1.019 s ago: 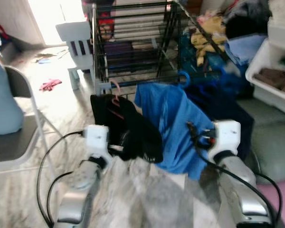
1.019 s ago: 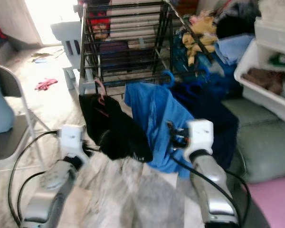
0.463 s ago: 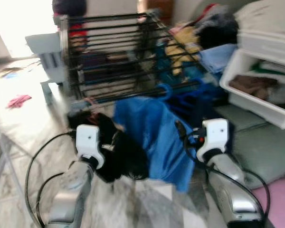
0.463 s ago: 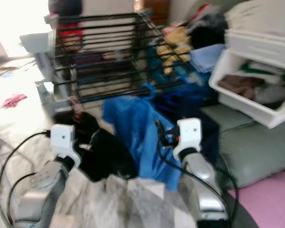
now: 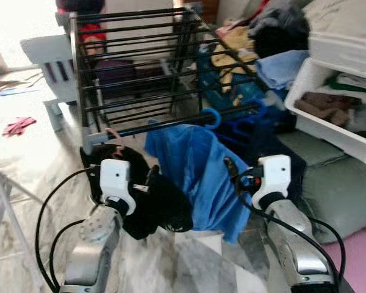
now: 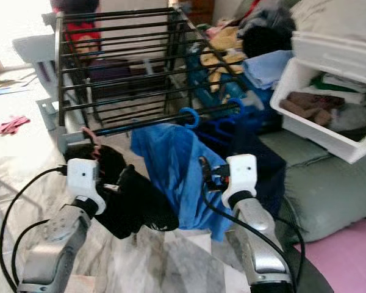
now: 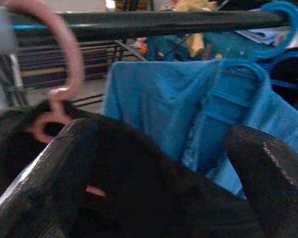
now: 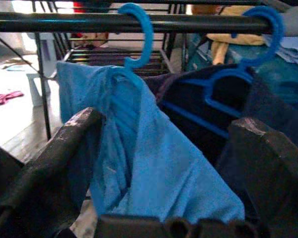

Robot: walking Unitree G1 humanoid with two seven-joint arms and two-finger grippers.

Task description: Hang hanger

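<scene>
No legible text, label, brand mark, number or sign found in any view. Surfaces checked: the black garment between the left fingers, the blue shirt ahead of the right fingers, the rail beyond both, and the white bin. All bear no readable marking.
</scene>
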